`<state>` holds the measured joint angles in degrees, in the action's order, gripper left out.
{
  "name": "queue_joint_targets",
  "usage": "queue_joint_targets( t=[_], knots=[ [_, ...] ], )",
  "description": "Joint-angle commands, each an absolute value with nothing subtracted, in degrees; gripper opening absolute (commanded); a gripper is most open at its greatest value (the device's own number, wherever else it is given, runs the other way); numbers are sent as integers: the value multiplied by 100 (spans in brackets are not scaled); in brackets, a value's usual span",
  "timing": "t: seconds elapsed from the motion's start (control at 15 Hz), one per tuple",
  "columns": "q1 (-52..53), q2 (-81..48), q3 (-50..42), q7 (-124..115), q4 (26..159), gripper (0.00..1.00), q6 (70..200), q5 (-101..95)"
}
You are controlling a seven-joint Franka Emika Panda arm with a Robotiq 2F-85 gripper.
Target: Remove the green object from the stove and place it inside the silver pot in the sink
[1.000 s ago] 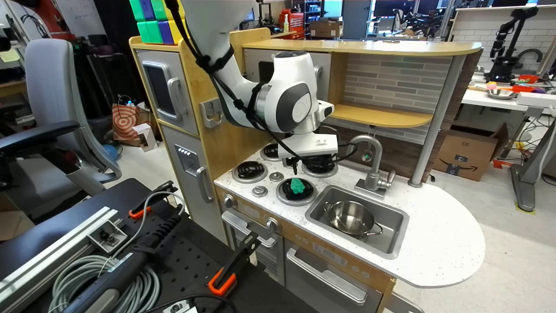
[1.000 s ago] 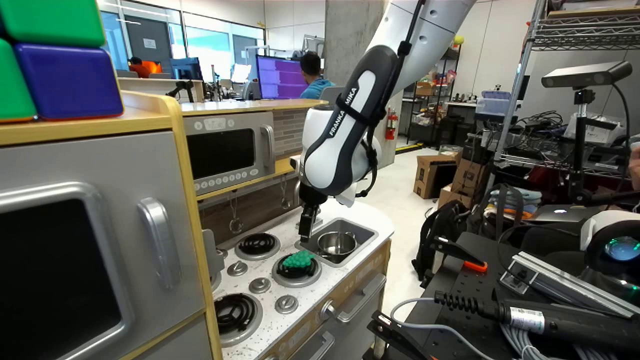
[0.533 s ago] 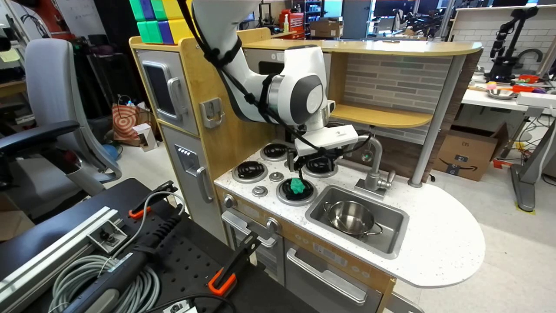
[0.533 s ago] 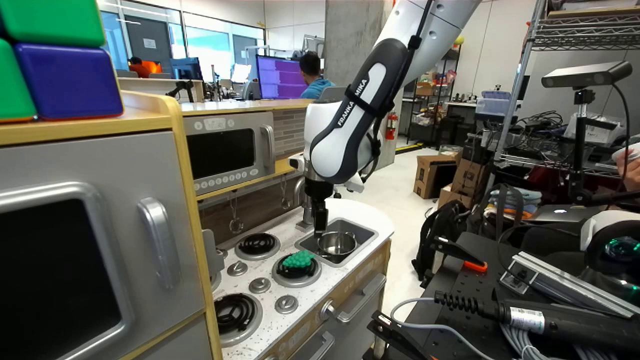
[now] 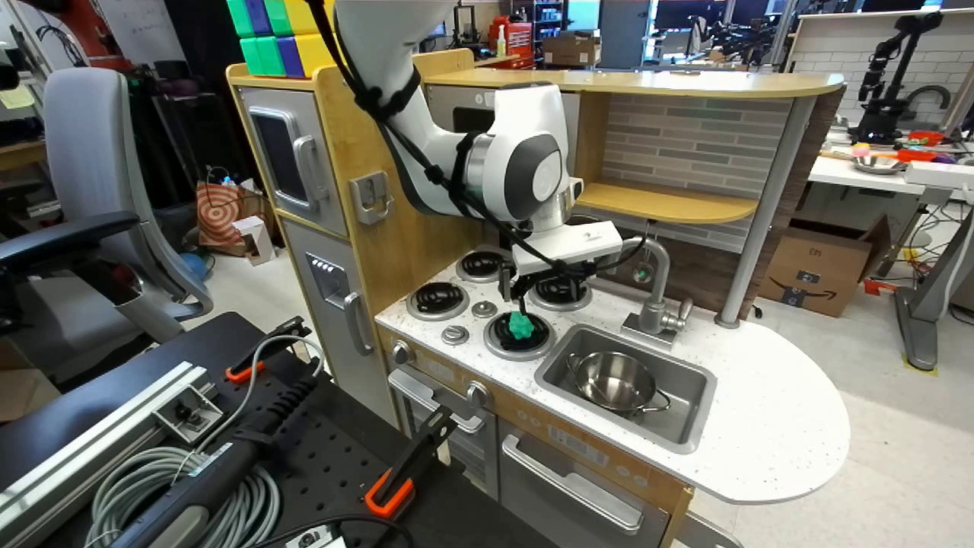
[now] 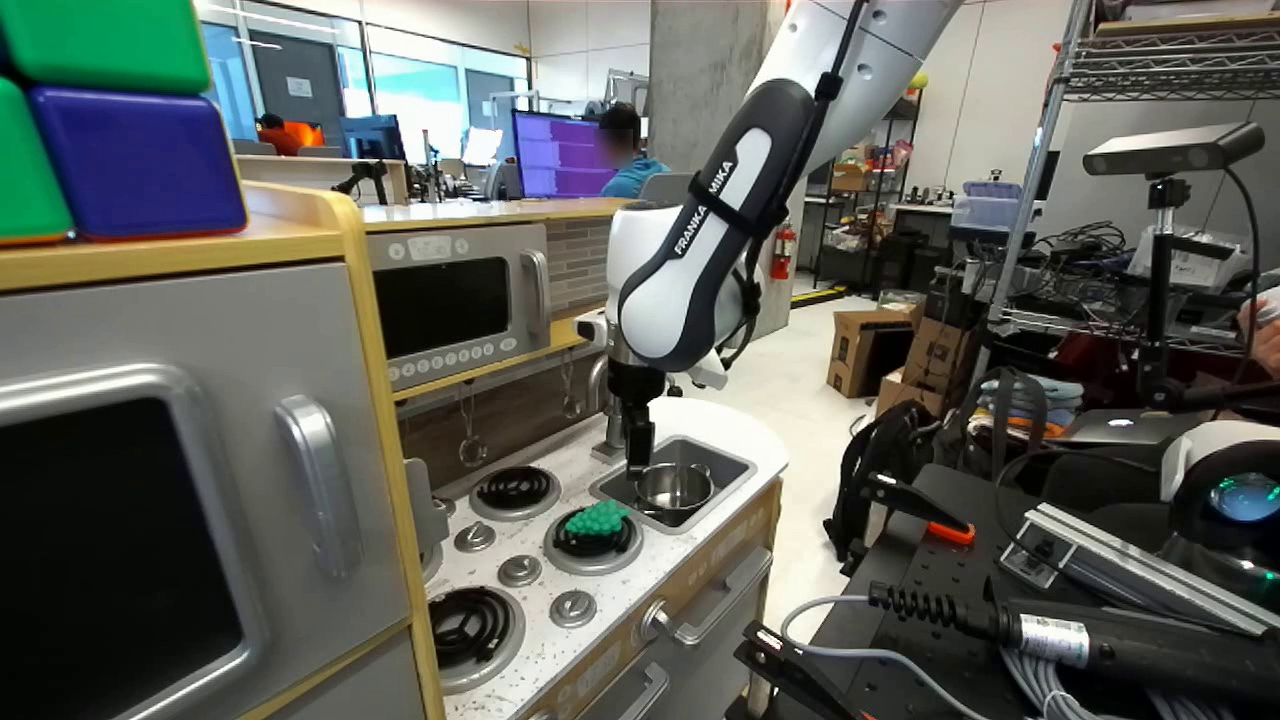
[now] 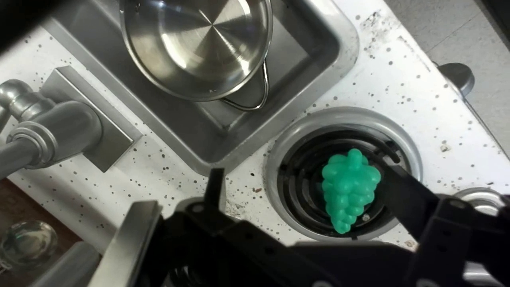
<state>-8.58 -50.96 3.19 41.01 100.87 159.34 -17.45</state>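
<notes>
Plainly, the faucet (image 7: 59, 127) is cut off at the wrist view's left edge. The pot (image 7: 199, 71), set in the sink (image 7: 265, 129), is cropped at the top. The gripper (image 7: 297, 169) is spread wide, and part of the stove burner (image 7: 275, 175) is hidden by it. On that burner, the green grapes (image 7: 348, 187) are seen lying whole. Only a narrow gap is left between sink and burner; farther right, wider counter (image 7: 420, 99) is ended by a slanting edge.

Wears rounded white shells (image 6: 637, 250) and dark grey trim (image 6: 780, 105).
Bears "FRANKA" lettering (image 6: 690, 230), a black cable (image 6: 845, 42) cinched by black straps (image 6: 722, 207), and an angular black end effector (image 7: 301, 175) with round fasteners (image 7: 458, 204).
</notes>
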Motion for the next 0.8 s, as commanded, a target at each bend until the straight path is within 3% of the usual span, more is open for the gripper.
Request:
queue_joint_targets(
  t=[0.0, 0.73],
  knots=[
    [-879, -5092, 465, 4099, 10094, 100, 15759, -1659],
    [-609, -5183, 425, 3807, 9993, 100, 15367, -1735]
  ],
)
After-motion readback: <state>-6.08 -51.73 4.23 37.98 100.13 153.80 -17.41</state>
